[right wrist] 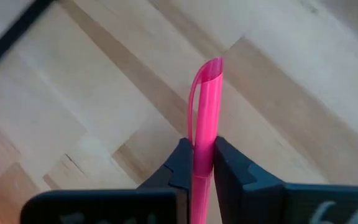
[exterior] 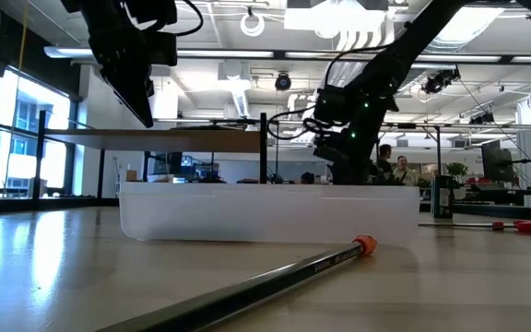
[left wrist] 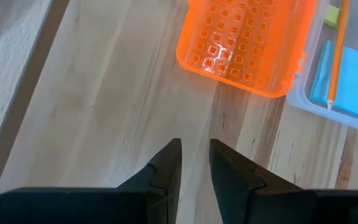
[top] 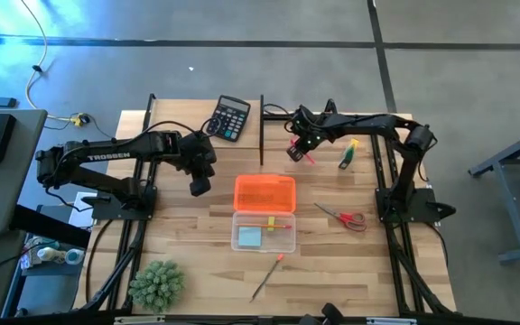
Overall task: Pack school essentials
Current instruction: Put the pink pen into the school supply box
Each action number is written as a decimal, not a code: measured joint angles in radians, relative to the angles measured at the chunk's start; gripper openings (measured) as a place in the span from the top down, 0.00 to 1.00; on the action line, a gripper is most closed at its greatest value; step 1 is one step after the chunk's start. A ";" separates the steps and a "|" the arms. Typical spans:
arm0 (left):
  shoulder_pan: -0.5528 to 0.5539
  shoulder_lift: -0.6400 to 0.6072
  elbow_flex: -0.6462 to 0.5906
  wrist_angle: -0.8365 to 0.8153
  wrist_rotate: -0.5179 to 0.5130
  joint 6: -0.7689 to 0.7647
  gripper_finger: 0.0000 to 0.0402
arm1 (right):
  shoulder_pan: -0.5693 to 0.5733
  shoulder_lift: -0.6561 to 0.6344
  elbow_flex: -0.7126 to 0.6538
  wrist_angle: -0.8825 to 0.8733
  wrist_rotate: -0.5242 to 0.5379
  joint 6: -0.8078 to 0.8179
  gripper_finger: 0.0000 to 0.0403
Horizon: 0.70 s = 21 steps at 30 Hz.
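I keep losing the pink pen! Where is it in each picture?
High view: pen upper middle, in the right jaws, beyond the box.
Low view: cannot make it out; box in the middle.
Left wrist view: not in it; box at the right edge.
Right wrist view: pen in the middle, pinched between the jaws.
Shared landmark: the box.
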<state>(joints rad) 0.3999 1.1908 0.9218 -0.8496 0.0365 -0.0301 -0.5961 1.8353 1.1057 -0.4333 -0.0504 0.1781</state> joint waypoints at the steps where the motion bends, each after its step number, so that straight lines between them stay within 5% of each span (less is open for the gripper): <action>1: 0.000 0.000 0.000 0.000 0.000 0.002 0.82 | 0.000 -0.009 0.000 -0.001 0.000 0.000 0.95; 21: 0.000 0.000 0.000 0.000 -0.004 -0.045 0.82 | 0.028 -0.320 0.004 -0.022 0.036 0.084 0.95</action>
<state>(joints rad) 0.3997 1.1904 0.9218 -0.8494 0.0328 -0.0748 -0.5678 1.5150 1.1099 -0.4557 -0.0143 0.2619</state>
